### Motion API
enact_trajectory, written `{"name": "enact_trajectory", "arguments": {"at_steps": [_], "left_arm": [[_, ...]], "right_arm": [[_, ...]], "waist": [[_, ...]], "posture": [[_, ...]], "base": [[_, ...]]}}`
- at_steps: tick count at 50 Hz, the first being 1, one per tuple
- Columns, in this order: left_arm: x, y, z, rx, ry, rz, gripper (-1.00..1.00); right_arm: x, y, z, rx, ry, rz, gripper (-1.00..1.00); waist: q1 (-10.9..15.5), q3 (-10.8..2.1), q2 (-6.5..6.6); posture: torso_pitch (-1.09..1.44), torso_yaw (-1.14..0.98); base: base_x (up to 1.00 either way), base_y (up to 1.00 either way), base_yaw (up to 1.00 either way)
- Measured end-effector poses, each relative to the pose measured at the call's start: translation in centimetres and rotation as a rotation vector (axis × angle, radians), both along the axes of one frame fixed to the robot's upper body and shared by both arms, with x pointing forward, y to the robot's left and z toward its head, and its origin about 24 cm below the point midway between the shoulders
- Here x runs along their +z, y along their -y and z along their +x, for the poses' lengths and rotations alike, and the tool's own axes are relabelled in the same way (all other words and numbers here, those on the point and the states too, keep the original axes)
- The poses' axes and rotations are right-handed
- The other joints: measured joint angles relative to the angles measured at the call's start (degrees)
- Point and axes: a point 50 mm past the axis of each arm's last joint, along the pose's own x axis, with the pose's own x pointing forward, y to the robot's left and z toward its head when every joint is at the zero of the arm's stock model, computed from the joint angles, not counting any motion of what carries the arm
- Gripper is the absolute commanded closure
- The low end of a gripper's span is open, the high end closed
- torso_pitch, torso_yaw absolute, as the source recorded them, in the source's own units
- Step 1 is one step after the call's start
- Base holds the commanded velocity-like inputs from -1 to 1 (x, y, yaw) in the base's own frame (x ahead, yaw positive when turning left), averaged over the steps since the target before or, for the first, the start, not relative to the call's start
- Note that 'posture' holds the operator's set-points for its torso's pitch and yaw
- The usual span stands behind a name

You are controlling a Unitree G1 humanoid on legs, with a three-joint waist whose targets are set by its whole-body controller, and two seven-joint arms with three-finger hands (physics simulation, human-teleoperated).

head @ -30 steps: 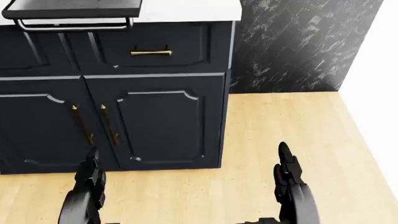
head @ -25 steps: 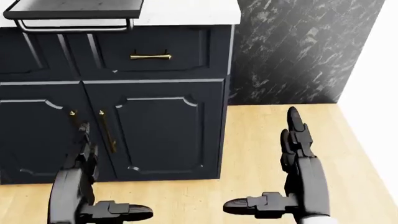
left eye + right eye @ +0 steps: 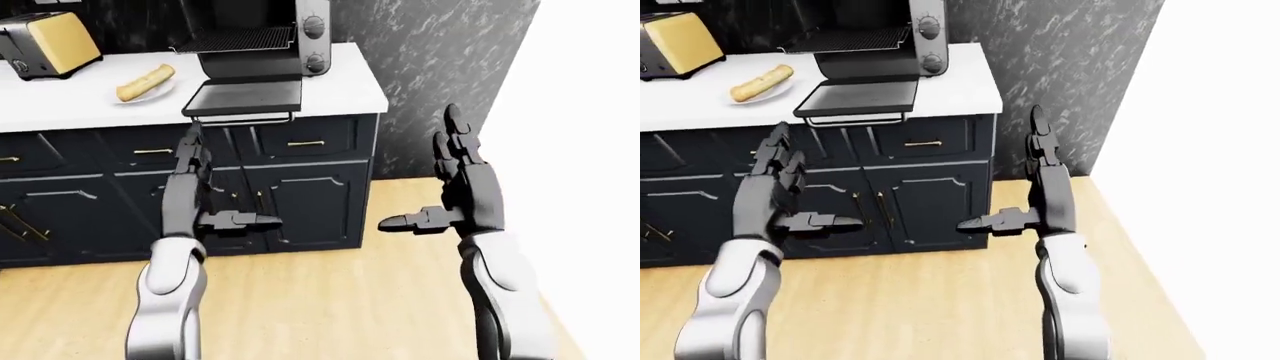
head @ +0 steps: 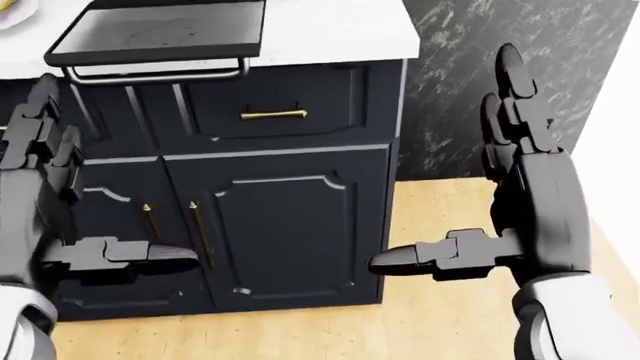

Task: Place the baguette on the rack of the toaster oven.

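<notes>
Fingers: both dark three-finger hands are spread wide, fingers pointing up and thumbs turned inward toward each other; neither touches or holds anything.
Left hand: raised before the dark navy cabinet doors with brass handles, below the counter edge in the left-eye view.
Right hand: raised at about the same height, toward the black marbled wall, well apart from the left hand.
Baguette: the short golden-brown baguette lies on a small white plate on the white countertop, between the yellow-sided two-slot toaster and the oven.
Toaster oven: the black and steel toaster oven stands just right of the plate, its flat dark door dropped open and overhanging the counter edge; the wire rack shows inside, bare.
Stage: judged as approach, with no grasp begun and the baguette beyond both hands.
Doing it well: the left hand looks the nearer one; it should probably rise over the counter edge, come down across the middle of the loaf and close gently so that the loaf stays level.
Caution: the open door sticks out between the robot and the rack, so the carry likely needs to pass above it before sliding the loaf lengthwise onto the wires.
</notes>
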Motion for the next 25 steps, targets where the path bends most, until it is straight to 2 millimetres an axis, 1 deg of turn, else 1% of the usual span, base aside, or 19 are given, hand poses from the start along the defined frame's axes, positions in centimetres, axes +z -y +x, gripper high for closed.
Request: {"name": "enact_trajectory", "arguments": {"at_steps": [2, 4, 5, 7, 8, 11, 14, 18, 19, 20, 21, 22, 23, 24, 25], "left_arm": [[0.4, 0.0, 0.0, -0.005, 0.011, 0.001, -1.00], [0.6, -0.2, 0.0, 0.001, 0.021, 0.006, -1.00], [0.4, -0.6, 0.0, 0.019, 0.011, 0.012, -1.00], [0.2, -1.2, 0.0, 0.047, -0.010, 0.017, -1.00], [0.5, -1.3, 0.0, 0.055, -0.004, 0.017, -1.00], [2.1, -1.5, -0.5, 0.061, 0.048, 0.021, -1.00], [3.3, -1.9, -1.1, 0.072, 0.099, 0.028, -1.00], [4.2, -2.5, -1.6, 0.093, 0.128, 0.037, -1.00], [4.5, -2.5, -1.8, 0.094, 0.136, 0.038, -1.00], [4.6, -2.6, -1.8, 0.090, 0.135, 0.033, -1.00], [4.5, -2.6, -1.9, 0.089, 0.124, 0.032, -1.00], [4.3, -2.7, -2.0, 0.086, 0.113, 0.031, -1.00], [4.3, -2.7, -2.1, 0.086, 0.108, 0.031, -1.00], [4.4, -2.9, -2.1, 0.090, 0.109, 0.031, -1.00], [4.6, -3.0, -2.2, 0.095, 0.118, 0.032, -1.00]], "right_arm": [[0.0, 0.0, 0.1, 0.004, -0.008, -0.003, -1.00], [0.3, 0.1, 0.2, 0.003, 0.001, 0.001, -1.00], [0.1, -0.3, 0.3, 0.015, -0.008, 0.006, -1.00], [0.1, -0.7, 0.3, 0.039, -0.025, -0.005, -1.00], [0.5, -0.7, 0.2, 0.047, -0.022, -0.010, -1.00], [2.5, -0.6, -0.2, 0.055, 0.033, -0.024, -1.00], [4.3, -0.8, -1.1, 0.067, 0.111, -0.034, -1.00], [5.0, -1.0, -1.8, 0.089, 0.138, -0.036, -1.00], [5.1, -0.9, -1.8, 0.087, 0.136, -0.038, -1.00], [5.0, -0.7, -1.9, 0.078, 0.126, -0.040, -1.00], [4.8, -0.6, -1.9, 0.068, 0.105, -0.039, -1.00], [4.5, -0.4, -1.9, 0.057, 0.082, -0.039, -1.00], [4.4, -0.3, -1.9, 0.051, 0.069, -0.041, -1.00], [4.5, -0.3, -2.0, 0.050, 0.069, -0.044, -1.00], [5.0, -0.3, -2.1, 0.054, 0.084, -0.048, -1.00]], "waist": [[-0.5, 0.34, 2.21], [-0.2, -0.27, 5.05], [0.4, 0.05, 4.62], [0.9, 0.80, 4.41], [1.1, 0.90, 3.85], [1.7, 0.90, 1.31], [2.2, 0.56, -0.16], [2.6, 0.60, -1.32], [2.3, 0.79, -1.28], [1.8, 1.51, -0.23], [1.6, 2.17, -0.38], [1.5, 1.96, -1.15], [1.4, 1.31, -1.80], [1.3, 0.72, -2.17], [1.2, 0.37, -2.08]], "posture": [[0.00, 0.00], [0.00, 0.00], [0.00, 0.00], [0.00, 0.00], [0.00, 0.00], [0.00, 0.00], [0.00, 0.00], [0.00, 0.00], [0.00, 0.00], [0.00, 0.00], [0.00, 0.00], [0.00, 0.00], [0.00, 0.00], [0.00, 0.00], [0.00, 0.00]], "base": [[0.23, 0.66, 0.00], [0.23, 0.65, 0.00], [0.23, 0.66, 0.00], [0.23, 0.61, 0.00], [0.23, 0.59, 0.00], [0.23, 0.58, 0.00], [0.24, 0.56, 0.00], [0.23, 0.50, 0.00], [0.23, 0.48, 0.00], [0.24, 0.48, 0.00], [0.23, 0.48, 0.00], [0.23, 0.48, 0.00], [0.23, 0.48, 0.00], [0.23, 0.47, 0.00], [0.22, 0.47, 0.00]]}}
